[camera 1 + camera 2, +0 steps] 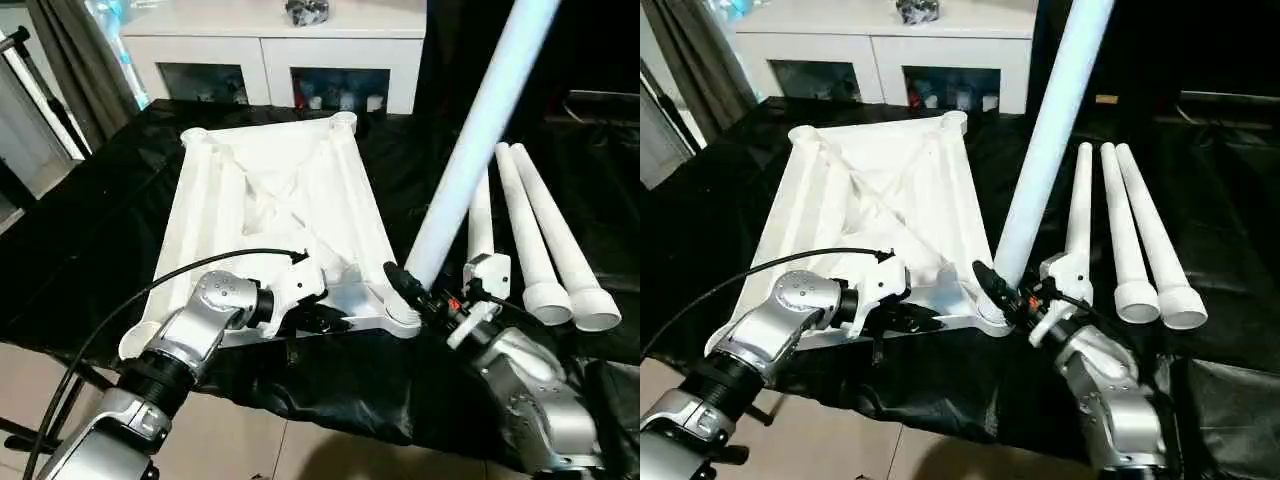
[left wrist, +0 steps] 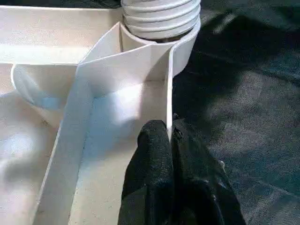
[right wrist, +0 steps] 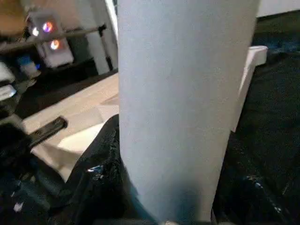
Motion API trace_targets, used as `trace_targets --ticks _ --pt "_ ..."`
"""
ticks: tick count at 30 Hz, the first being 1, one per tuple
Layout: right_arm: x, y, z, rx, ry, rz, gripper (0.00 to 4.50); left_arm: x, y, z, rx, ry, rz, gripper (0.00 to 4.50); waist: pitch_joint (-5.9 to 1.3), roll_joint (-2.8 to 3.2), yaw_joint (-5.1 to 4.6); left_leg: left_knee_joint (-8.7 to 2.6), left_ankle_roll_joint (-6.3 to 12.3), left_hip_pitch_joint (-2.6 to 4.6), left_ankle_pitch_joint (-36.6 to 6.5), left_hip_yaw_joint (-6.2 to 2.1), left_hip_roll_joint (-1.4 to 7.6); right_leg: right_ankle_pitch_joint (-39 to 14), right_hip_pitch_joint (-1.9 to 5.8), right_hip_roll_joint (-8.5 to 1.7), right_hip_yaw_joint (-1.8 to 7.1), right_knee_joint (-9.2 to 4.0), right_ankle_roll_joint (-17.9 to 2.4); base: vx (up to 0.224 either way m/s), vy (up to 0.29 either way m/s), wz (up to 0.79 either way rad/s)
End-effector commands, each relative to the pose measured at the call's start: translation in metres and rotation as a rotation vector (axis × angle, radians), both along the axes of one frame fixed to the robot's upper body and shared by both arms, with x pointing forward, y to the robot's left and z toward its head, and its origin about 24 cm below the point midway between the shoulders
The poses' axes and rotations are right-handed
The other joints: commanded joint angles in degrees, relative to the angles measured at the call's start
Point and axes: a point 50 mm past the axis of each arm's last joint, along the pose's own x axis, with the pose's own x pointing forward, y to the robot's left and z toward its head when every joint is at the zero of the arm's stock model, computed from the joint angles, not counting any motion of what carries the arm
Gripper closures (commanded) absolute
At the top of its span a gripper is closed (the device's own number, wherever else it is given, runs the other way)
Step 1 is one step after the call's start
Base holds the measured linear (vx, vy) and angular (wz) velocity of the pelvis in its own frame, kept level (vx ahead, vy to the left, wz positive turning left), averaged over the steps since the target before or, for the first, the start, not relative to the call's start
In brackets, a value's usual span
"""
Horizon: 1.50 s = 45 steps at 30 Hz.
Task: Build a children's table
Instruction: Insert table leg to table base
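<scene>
Lying beside the tabletop, three spare legs flank the upright leg.

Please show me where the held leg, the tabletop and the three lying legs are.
held leg (image 1: pixel 470 150), left eye view, mid shaft
tabletop (image 1: pixel 200 215), left eye view, left side rail
three lying legs (image 1: pixel 1127 240), right eye view, middle leg's shaft

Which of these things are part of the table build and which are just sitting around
For the job: tabletop, lying ribbed side up; leg held by the right gripper at the near corner socket; three spare legs on the black cloth; left gripper pinching the tabletop's rim.

Lying about: cabinet; curtain.
</scene>
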Motion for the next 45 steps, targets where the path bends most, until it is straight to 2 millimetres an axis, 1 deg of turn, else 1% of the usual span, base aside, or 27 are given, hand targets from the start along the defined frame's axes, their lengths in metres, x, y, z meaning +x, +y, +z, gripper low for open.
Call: trace_targets --ticks 1,2,3,4,9,10,12,13,14,15,16,19,20,21,22,23,24,25,26,27,28,32,34,37,41,44,45 --pt "-0.008 -0.009 -0.005 -0.053 0.032 0.004 2.59 0.012 0.012 0.010 0.015 -0.049 0.074 4.50 -2.56 -0.88 0.07 -4.50 3.24 -0.54 -4.8 -0.26 2.25 0.3 2.92 -3.91 2.06 -4.45 -13.9 0.000 0.000 0.00" --pt "-0.009 -0.011 -0.003 -0.064 0.026 0.005 2.59 0.012 0.012 0.009 0.015 -0.050 0.075 4.50 -2.59 -0.96 0.23 -4.36 3.44 -0.53 -4.5 -0.23 2.23 0.6 3.01 -3.89 2.13 -4.45 -13.7 0.000 0.000 0.00" --pt "-0.009 -0.012 -0.002 -0.074 0.023 0.007 2.59 0.012 0.012 0.009 0.016 -0.050 0.076 4.50 -2.61 -1.12 0.17 -4.39 3.73 -0.70 -4.0 -0.24 2.19 1.0 3.11 -3.91 2.10 -4.38 -13.7 0.000 0.000 0.00" --pt "-0.010 -0.014 -0.001 -0.085 0.022 0.009 2.59 0.012 0.012 0.009 0.016 -0.051 0.076 4.50 -2.56 -1.09 0.15 -4.37 3.80 -0.65 -4.1 -0.22 2.16 0.4 2.98 -3.88 2.08 -4.48 -13.6 0.000 0.000 0.00" --pt "-0.012 -0.016 0.000 -0.102 0.017 0.014 2.59 0.012 0.011 0.008 0.014 -0.050 0.077 4.50 -2.40 -1.18 -0.12 -4.50 3.57 -0.69 -5.4 -0.23 2.15 -2.6 2.93 -3.90 2.07 -4.75 -13.7 0.000 0.000 0.00" --pt "-0.013 -0.017 0.001 -0.106 0.019 0.014 2.59 0.012 0.010 0.008 0.013 -0.050 0.076 4.50 -2.40 -1.09 -0.14 -4.49 3.60 -0.64 -5.4 -0.23 2.17 -2.7 2.88 -3.90 2.07 -4.74 -13.7 0.000 0.000 0.00" --pt "-0.013 -0.018 0.002 -0.106 0.016 0.010 2.59 0.012 0.010 0.008 0.013 -0.049 0.075 4.50 -2.42 -1.14 -0.12 -4.45 3.87 -0.67 -4.7 -0.25 2.20 -1.9 2.93 -3.86 2.10 -4.68 -13.8 0.000 0.000 0.00" --pt "-0.011 -0.017 0.004 -0.099 0.011 0.006 2.59 0.011 0.010 0.007 0.013 -0.049 0.072 4.50 -2.42 -1.03 -0.13 -4.46 3.85 -0.68 -4.7 -0.27 2.19 -1.8 2.91 -3.85 2.07 -4.66 -13.8 0.000 0.000 0.00" --pt "-0.009 -0.016 0.006 -0.088 0.006 0.001 2.59 0.011 0.010 0.007 0.013 -0.048 0.070 4.50 -2.40 -1.08 -0.17 -4.47 3.85 -0.67 -4.8 -0.26 2.19 -1.8 2.88 -3.86 2.06 -4.69 -13.9 0.000 0.000 0.00" --pt "-0.007 -0.015 0.009 -0.075 -0.002 -0.003 2.59 0.011 0.010 0.007 0.013 -0.047 0.067 4.50 -2.42 -0.53 -0.18 -4.51 3.67 -0.59 -5.0 -0.32 2.22 -2.1 2.81 -3.90 2.02 -4.63 -14.1 0.000 0.000 0.00" --pt "-0.004 -0.013 0.012 -0.060 -0.008 -0.003 2.59 0.011 0.009 0.007 0.014 -0.046 0.064 4.50 -2.38 -0.81 -0.31 -4.50 3.65 -0.64 -5.2 -0.26 2.19 -2.1 2.83 -3.83 2.03 -4.77 -14.1 0.000 0.000 0.00" --pt "0.005 -0.007 0.017 -0.032 -0.028 0.005 2.59 0.009 0.008 0.006 0.017 -0.041 0.054 4.50 -2.56 -0.81 -0.41 -4.42 3.46 -0.64 -4.5 -0.32 2.16 -0.8 2.93 -3.85 2.01 -4.48 -14.6 0.000 0.000 0.00" --pt "0.008 -0.005 0.018 -0.026 -0.030 0.009 2.59 0.009 0.008 0.005 0.017 -0.040 0.052 4.50 -2.63 -0.82 -0.41 -4.32 3.52 -0.66 -3.6 -0.30 2.13 0.7 2.97 -3.82 2.01 -4.36 -14.8 0.000 0.000 0.00" --pt "0.010 -0.003 0.018 -0.020 -0.030 0.012 2.59 0.009 0.008 0.005 0.018 -0.040 0.051 4.50 -2.71 -0.33 -0.39 -4.20 3.57 -0.55 -2.9 -0.28 2.17 2.7 2.89 -3.75 1.95 -4.26 -15.0 0.000 0.000 0.00" --pt "0.013 0.000 0.017 -0.014 -0.027 0.018 2.59 0.008 0.007 0.005 0.017 -0.039 0.049 4.50 -2.80 -0.55 -0.41 -4.12 3.66 -0.67 -2.3 -0.32 2.13 4.1 3.10 -3.77 1.96 -4.07 -15.2 0.000 0.000 0.00" --pt "0.016 0.003 0.015 -0.013 -0.021 0.026 2.59 0.008 0.006 0.004 0.017 -0.037 0.047 4.50 -2.86 -0.48 -0.41 -4.06 3.91 -0.74 -1.4 -0.33 2.04 6.4 3.13 -3.82 1.85 -3.84 -15.7 0.000 0.000 0.00" --pt "0.016 0.004 0.014 -0.014 -0.020 0.027 2.59 0.008 0.006 0.004 0.017 -0.037 0.047 4.50 -2.89 -0.60 -0.33 -4.03 3.99 -0.70 -1.3 -0.30 2.06 6.8 3.17 -3.81 1.84 -3.81 -15.8 0.000 0.000 0.00" --pt "0.016 0.005 0.012 -0.012 -0.013 0.029 2.59 0.008 0.006 0.004 0.017 -0.036 0.046 4.50 -2.95 -0.49 -0.27 -3.97 4.15 -0.63 -0.9 -0.29 2.11 7.8 3.22 -3.81 1.87 -3.70 -16.1 0.000 0.000 0.00" --pt "0.016 0.005 0.011 -0.010 -0.009 0.030 2.59 0.007 0.006 0.004 0.017 -0.036 0.046 4.50 -2.99 -0.62 -0.19 -3.97 4.32 -0.65 -0.6 -0.27 2.12 8.7 3.28 -3.77 1.83 -3.63 -16.2 0.000 0.000 0.00" --pt "0.017 0.006 0.009 -0.006 -0.002 0.028 2.59 0.007 0.006 0.004 0.017 -0.036 0.046 4.50 -2.99 -0.57 -0.16 -3.95 4.40 -0.62 -0.8 -0.24 2.10 8.8 3.23 -3.79 1.83 -3.62 -16.2 0.000 0.000 0.00" --pt "0.017 0.007 0.006 0.002 0.011 0.025 2.59 0.008 0.006 0.005 0.017 -0.036 0.047 4.50 -2.90 -0.70 -0.11 -4.05 4.46 -0.62 -1.6 -0.22 2.15 8.1 3.20 -3.89 1.82 -3.70 -16.2 0.000 0.000 0.00" --pt "0.017 0.008 -0.002 0.014 0.036 0.014 2.59 0.008 0.008 0.005 0.017 -0.036 0.050 4.50 -2.72 -0.63 -0.19 -4.29 3.71 -0.53 -3.8 -0.20 2.24 4.1 3.15 -3.94 1.88 -4.01 -15.9 0.000 0.000 0.00" --pt "0.016 0.007 -0.006 0.010 0.043 0.007 2.59 0.008 0.008 0.006 0.018 -0.035 0.052 4.50 -2.68 -0.64 -0.20 -4.31 3.55 -0.56 -4.1 -0.18 2.19 3.4 3.16 -3.94 1.91 -4.08 -15.8 0.000 0.000 0.00" --pt "0.013 0.005 -0.011 0.003 0.051 0.000 2.59 0.008 0.009 0.006 0.019 -0.035 0.053 4.50 -2.70 -0.68 -0.24 -4.28 3.57 -0.61 -3.6 -0.20 2.17 4.1 3.21 -3.91 1.93 -4.02 -15.7 0.000 0.000 0.00" --pt "0.007 -0.001 -0.016 -0.001 0.060 -0.018 2.59 0.007 0.010 0.006 0.019 -0.034 0.055 4.50 -2.78 -0.67 -0.21 -4.18 4.13 -0.62 -3.1 -0.20 2.16 5.5 3.23 -3.87 1.91 -3.93 -15.8 0.000 0.000 0.00" --pt "0.001 -0.007 -0.021 -0.002 0.072 -0.037 2.59 0.007 0.010 0.005 0.019 -0.033 0.057 4.50 -2.78 -0.53 -0.13 -4.23 4.16 -0.51 -3.7 -0.19 2.21 4.4 3.13 -3.94 1.91 -4.05 -15.8 0.000 0.000 0.00" --pt "-0.001 -0.009 -0.021 -0.001 0.073 -0.042 2.59 0.007 0.009 0.005 0.019 -0.033 0.058 4.50 -2.73 -0.56 -0.15 -4.27 4.15 -0.52 -3.8 -0.20 2.25 4.3 3.09 -3.90 1.89 -4.06 -15.8 0.000 0.000 0.00"
